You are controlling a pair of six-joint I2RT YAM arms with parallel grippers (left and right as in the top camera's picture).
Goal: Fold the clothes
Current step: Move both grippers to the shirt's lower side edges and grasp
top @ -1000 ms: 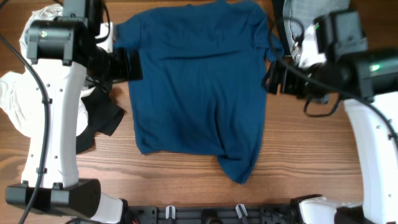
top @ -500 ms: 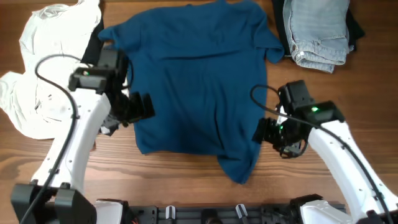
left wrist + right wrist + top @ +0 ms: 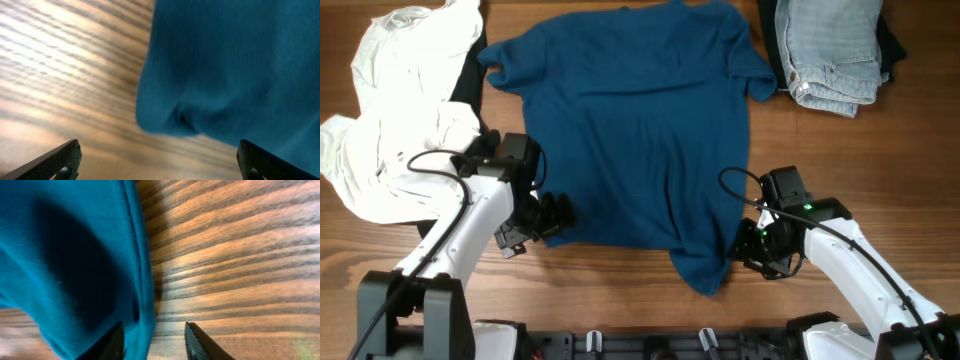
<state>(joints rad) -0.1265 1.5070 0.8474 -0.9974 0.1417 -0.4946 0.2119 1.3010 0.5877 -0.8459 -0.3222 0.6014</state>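
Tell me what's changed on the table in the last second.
Both arms pulled back along the blue shirt, from its sleeves to its bottom hem. The left gripper now sits at the lower-left corner, the right gripper at the lower-right edge; both are open, nothing gripped yet. The shirt, the white garment and the folded jeans lie as they did.

bright even overhead light; wrist views close and blurred.
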